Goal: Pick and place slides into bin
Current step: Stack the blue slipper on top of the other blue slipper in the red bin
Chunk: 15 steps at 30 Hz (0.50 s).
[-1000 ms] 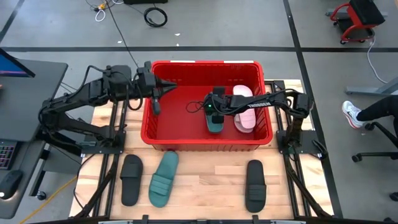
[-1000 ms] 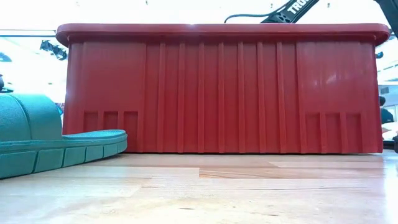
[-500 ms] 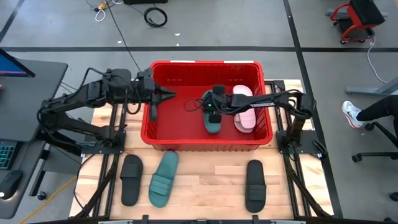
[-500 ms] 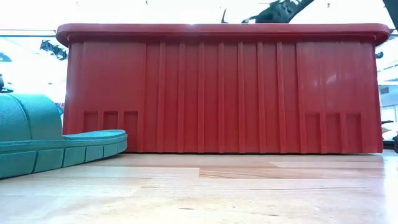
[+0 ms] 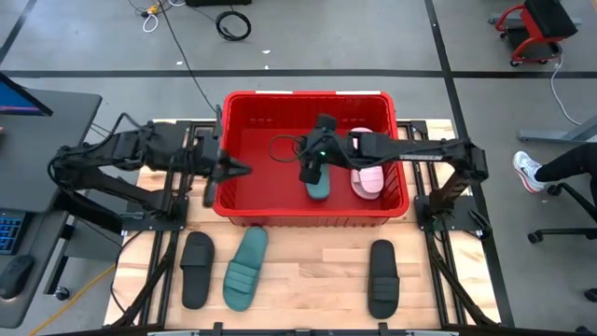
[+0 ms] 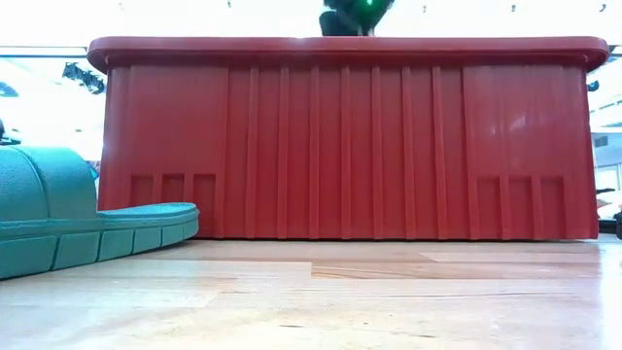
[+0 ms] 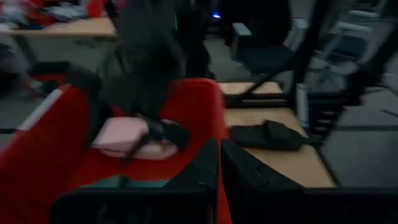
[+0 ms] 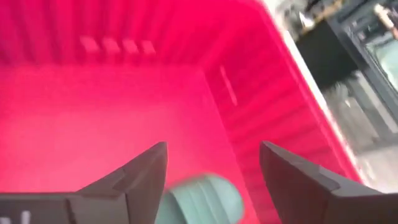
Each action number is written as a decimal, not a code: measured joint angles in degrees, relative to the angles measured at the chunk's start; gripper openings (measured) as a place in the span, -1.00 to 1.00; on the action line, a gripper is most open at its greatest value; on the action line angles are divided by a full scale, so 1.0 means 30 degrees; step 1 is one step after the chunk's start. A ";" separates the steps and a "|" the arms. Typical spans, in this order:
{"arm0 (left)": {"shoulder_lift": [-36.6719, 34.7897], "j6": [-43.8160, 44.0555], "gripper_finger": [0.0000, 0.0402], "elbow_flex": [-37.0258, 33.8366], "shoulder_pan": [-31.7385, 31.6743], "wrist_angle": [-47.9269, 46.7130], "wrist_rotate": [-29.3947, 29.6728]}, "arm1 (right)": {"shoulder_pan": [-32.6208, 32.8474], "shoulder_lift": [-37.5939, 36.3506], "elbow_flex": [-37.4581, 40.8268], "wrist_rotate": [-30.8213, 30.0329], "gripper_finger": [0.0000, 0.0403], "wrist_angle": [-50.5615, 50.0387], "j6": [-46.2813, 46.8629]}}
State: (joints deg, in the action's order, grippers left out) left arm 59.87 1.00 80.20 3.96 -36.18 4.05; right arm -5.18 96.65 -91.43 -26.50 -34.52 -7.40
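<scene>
- Right gripper (image 5: 309, 175) hangs over the middle of the bin (image 5: 244, 202), fingers (image 8: 144, 175) spread wide with nothing between them; right wrist view shows a teal slide (image 8: 200, 198) on the red floor just below the gap.
- High view: that teal slide (image 5: 320, 186) lies on the bin floor, with a pale pink slide (image 5: 369, 176) just beside it toward the right wall.
- Left gripper (image 5: 216, 175) sits at the bin's left wall, near the rim; fingers (image 7: 200, 163) pressed together, gripping nothing.
- Left wrist view looks across the bin at the pink slide (image 7: 124, 137) inside.
- Outside the bin, on the wooden table (image 5: 308, 271), along its front edge: a black slide (image 5: 197, 269) at left, a second teal slide (image 5: 245, 268) just beside it, another black slide (image 5: 382, 267) well apart at right.
- Low view: the bin's ribbed front wall (image 6: 350, 141) fills the frame; the teal slide's end (image 6: 58, 224) shows at left.
</scene>
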 joint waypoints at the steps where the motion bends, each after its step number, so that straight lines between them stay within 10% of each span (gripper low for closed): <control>1: -0.0192 0.0154 -0.91 0.0000 0.0352 -0.0244 -0.0005 | 0.0443 -0.0183 -0.0275 0.0007 0.29 0.0021 0.0119; 15: -0.1271 0.3537 -0.93 0.0000 0.5536 -0.0956 0.0124 | 0.8445 -0.0104 -0.1599 -0.0578 0.27 0.1389 0.5619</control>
State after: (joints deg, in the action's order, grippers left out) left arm 56.06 11.61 80.20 20.57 -39.05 4.43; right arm 20.15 96.33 -96.23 -28.24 -30.36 9.45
